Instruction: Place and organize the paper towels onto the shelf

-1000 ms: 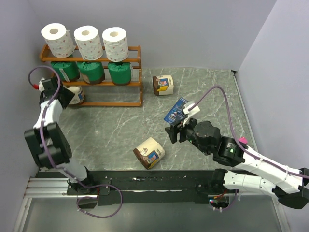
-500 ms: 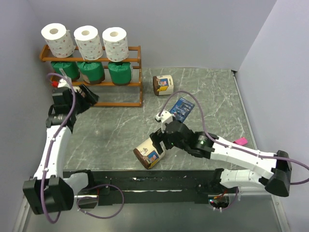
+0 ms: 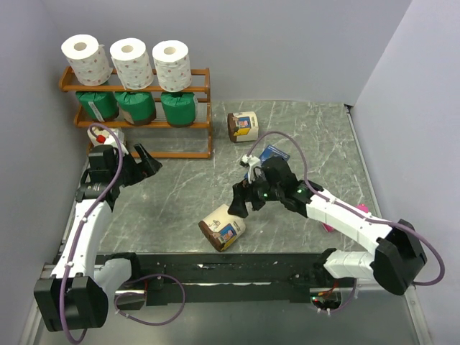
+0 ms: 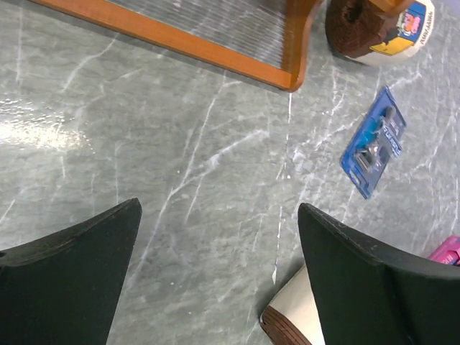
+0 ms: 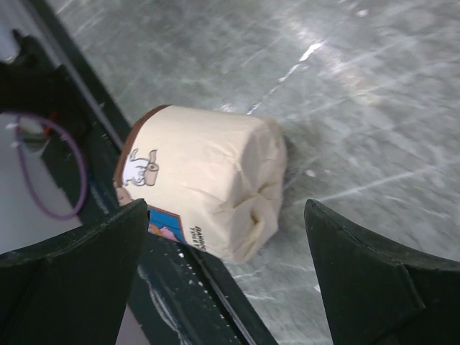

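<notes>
sideways, cream roll (image 3: 224,226), brown end left

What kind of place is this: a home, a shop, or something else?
Probably a robot test cell: plain walls box in a marble-look table, the left arm and right arm are bolted to a rail at its near edge, and a wooden shelf holds paper towels.

- Shelf (image 3: 172,154): orange-brown slatted rack, upright at the desk's far left.
- White rolls (image 3: 131,62): three standing upright on the top tier.
- Green rolls (image 3: 136,106): three on the middle tier.
- Cream-and-brown rolls: one (image 3: 244,124) on the desk just right of the shelf, another (image 3: 223,226) on its side near the front edge.
</notes>
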Robot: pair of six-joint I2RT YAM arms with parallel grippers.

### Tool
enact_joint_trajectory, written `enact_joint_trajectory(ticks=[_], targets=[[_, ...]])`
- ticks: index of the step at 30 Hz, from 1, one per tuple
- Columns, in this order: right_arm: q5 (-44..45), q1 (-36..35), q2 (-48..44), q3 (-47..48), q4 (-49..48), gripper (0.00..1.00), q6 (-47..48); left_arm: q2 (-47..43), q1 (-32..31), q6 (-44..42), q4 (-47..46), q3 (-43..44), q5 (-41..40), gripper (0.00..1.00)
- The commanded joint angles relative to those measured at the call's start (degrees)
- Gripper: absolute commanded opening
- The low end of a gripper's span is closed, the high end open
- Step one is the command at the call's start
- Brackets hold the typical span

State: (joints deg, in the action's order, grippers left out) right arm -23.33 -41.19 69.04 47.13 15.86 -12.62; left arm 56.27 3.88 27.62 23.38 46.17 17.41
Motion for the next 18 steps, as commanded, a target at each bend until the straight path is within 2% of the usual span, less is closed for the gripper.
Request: enact_joint_trajectory(ticks=[1,13,18], targets=[[-14.27,1.99,3.72,-2.4,-7.6,0.95,-0.47,-1.25,-0.28,-1.42,-1.58,0.06,1.84,0.96],[-22.98,2.17,8.92,-8.02,-15.68,0.94,-0.3,-1.69,-0.28,-1.69,-0.35,0.58,-1.84,0.96],[-26.32,2.25,10.5,-10.83,-22.7,0.92,-0.65,-1.69,-0.36,-1.69,-0.35,0.32,-2.29,0.96]])
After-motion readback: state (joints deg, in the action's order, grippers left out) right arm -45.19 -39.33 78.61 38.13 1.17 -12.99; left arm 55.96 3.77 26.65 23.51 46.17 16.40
